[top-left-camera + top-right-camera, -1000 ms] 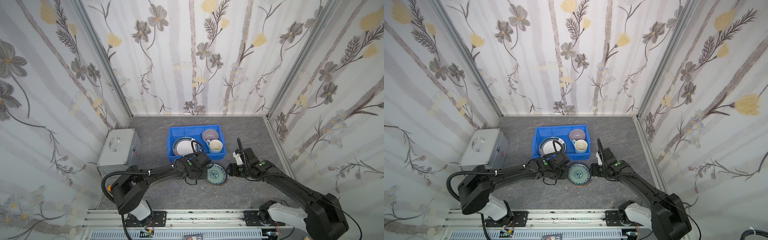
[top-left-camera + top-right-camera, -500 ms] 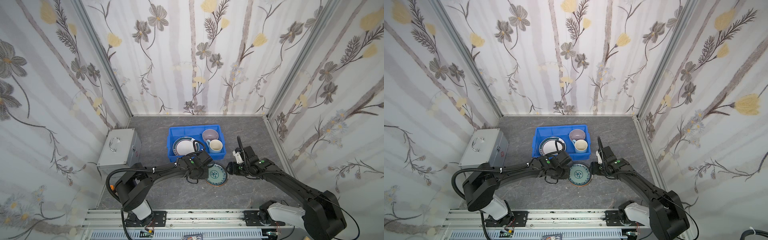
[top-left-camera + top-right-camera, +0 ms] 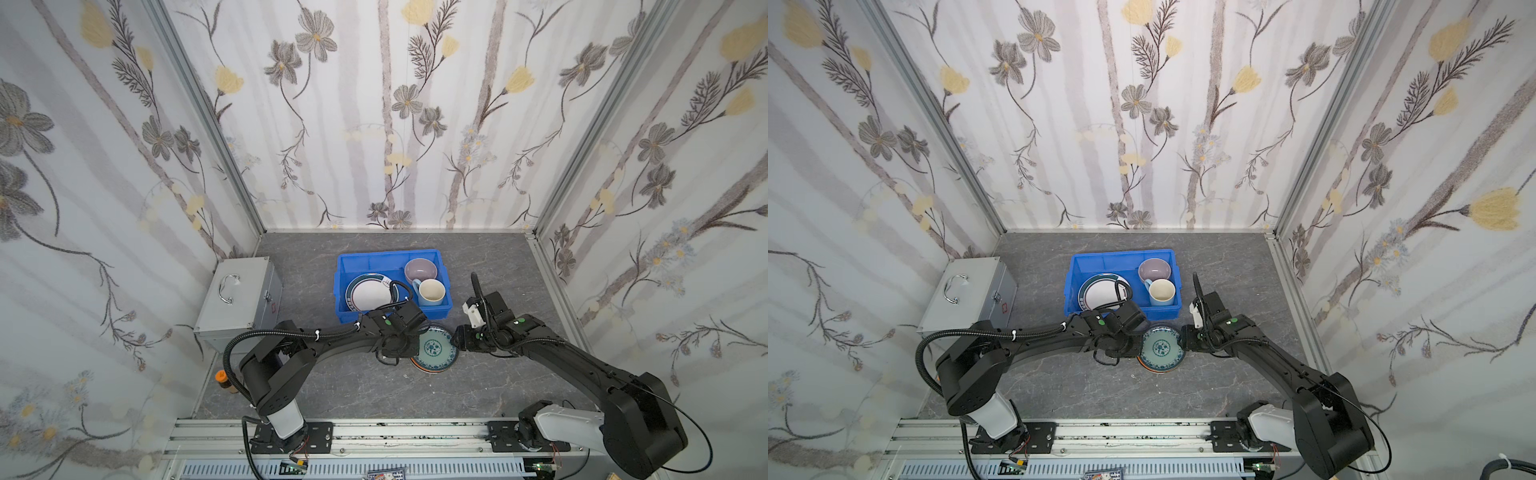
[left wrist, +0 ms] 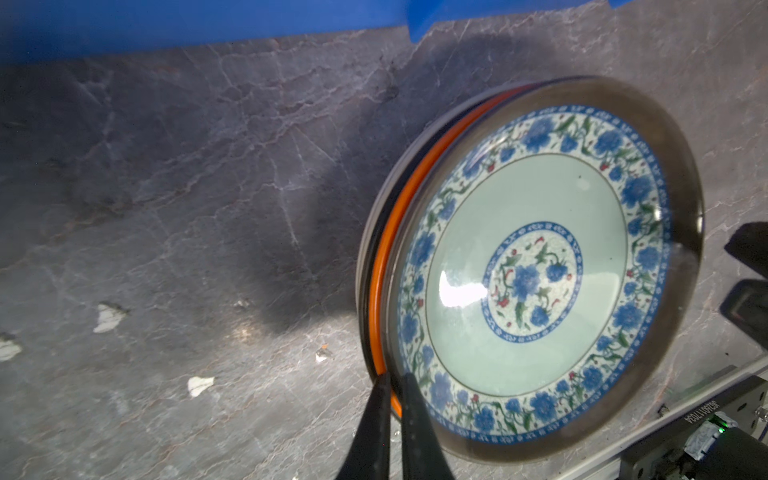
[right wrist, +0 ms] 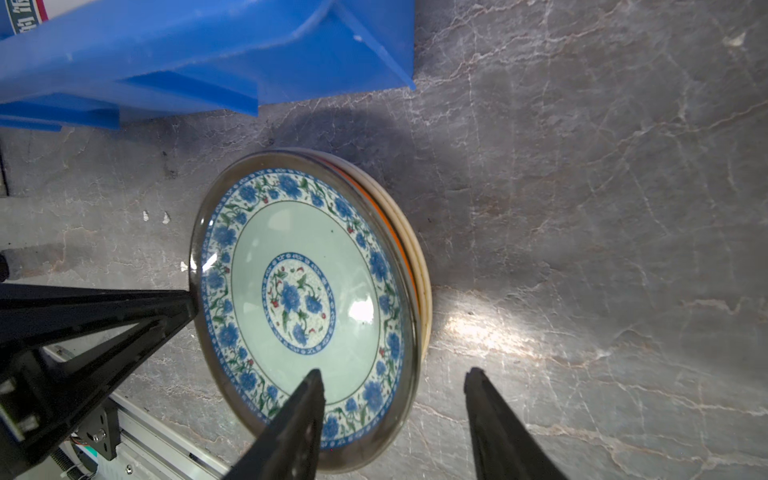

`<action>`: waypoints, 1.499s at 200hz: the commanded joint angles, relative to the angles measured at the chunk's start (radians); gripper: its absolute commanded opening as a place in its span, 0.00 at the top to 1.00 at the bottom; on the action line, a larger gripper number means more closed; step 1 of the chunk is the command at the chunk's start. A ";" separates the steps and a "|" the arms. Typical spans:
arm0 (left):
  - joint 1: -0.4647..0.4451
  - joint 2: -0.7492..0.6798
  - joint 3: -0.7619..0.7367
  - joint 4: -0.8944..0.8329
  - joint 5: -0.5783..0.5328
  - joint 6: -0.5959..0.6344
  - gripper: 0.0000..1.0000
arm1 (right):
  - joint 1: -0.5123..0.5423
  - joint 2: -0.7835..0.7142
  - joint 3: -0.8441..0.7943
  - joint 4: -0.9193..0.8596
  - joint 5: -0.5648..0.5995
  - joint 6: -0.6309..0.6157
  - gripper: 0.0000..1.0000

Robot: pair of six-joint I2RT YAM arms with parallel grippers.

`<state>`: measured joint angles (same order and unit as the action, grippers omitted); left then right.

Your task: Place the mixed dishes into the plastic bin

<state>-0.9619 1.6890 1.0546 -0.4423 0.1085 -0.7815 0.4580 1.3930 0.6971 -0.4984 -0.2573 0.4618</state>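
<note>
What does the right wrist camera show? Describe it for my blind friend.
A teal-patterned plate tops a stack of plates on a grey table, near the blue bin. The right gripper is open, with its fingers straddling the plate's rim.

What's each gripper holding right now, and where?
Left gripper pinches a rim, apparently of the orange-edged plate under the teal-patterned plate. Right gripper holds nothing: open, straddling the teal-patterned plate's rim.

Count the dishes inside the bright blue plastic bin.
3: white dark-rimmed round plate on the left, lilac bowl far right, pale blue mug just nearer than it. Another could hide beneath the plate.
</note>
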 commanded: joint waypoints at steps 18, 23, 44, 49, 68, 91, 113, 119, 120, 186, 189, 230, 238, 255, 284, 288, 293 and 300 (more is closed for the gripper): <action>0.002 0.018 0.017 0.013 0.013 0.011 0.91 | -0.002 0.019 -0.009 0.032 -0.033 -0.008 0.54; 0.003 0.020 0.018 0.014 0.014 0.011 0.91 | -0.002 0.020 -0.010 0.034 -0.035 -0.009 0.55; 0.002 0.027 0.021 0.018 0.017 0.010 0.91 | -0.004 0.018 -0.012 0.040 -0.037 -0.009 0.61; 0.003 0.028 0.021 0.020 0.019 0.010 0.91 | -0.004 0.017 -0.011 0.041 -0.038 -0.010 0.62; 0.002 0.038 0.025 0.022 0.023 0.011 0.92 | -0.005 0.018 -0.010 0.049 -0.051 -0.010 0.63; 0.003 0.053 0.033 0.028 0.030 0.013 0.92 | -0.007 0.029 -0.004 0.052 -0.060 -0.014 0.67; 0.003 0.070 0.046 0.030 0.037 0.016 0.94 | -0.010 0.035 -0.003 0.054 -0.067 -0.017 0.71; 0.002 0.074 0.049 0.030 0.039 0.018 0.94 | -0.012 0.035 -0.004 0.054 -0.069 -0.019 0.73; 0.003 0.075 0.050 0.031 0.039 0.018 0.94 | -0.012 0.036 -0.003 0.054 -0.069 -0.019 0.73; 0.005 0.091 0.073 0.022 0.039 0.023 0.95 | -0.033 0.007 0.005 0.037 -0.080 -0.020 0.80; 0.006 0.089 0.074 0.021 0.039 0.024 0.95 | -0.035 0.004 0.004 0.036 -0.079 -0.020 0.80; 0.012 0.074 0.092 -0.014 0.022 0.034 0.94 | -0.053 -0.021 0.004 0.017 -0.069 -0.031 0.82; 0.014 0.067 0.094 -0.024 0.018 0.038 0.93 | -0.056 -0.024 0.003 0.017 -0.071 -0.032 0.83; 0.020 0.052 0.093 -0.036 0.010 0.044 0.91 | -0.058 -0.027 0.001 0.021 -0.078 -0.037 0.87; 0.027 0.052 0.097 -0.047 0.019 0.051 0.92 | -0.059 -0.018 -0.007 0.032 -0.081 -0.032 0.83; 0.026 0.051 0.097 -0.047 0.019 0.051 0.92 | -0.059 -0.018 -0.009 0.034 -0.081 -0.031 0.82; 0.026 0.048 0.095 -0.046 0.017 0.051 0.92 | -0.059 -0.020 -0.011 0.039 -0.083 -0.030 0.82; 0.026 0.045 0.092 -0.045 0.015 0.051 0.92 | -0.059 -0.022 -0.017 0.045 -0.086 -0.030 0.82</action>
<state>-0.9367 1.7454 1.1408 -0.4698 0.1383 -0.7376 0.3992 1.3697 0.6888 -0.4911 -0.3161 0.4362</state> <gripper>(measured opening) 0.077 0.184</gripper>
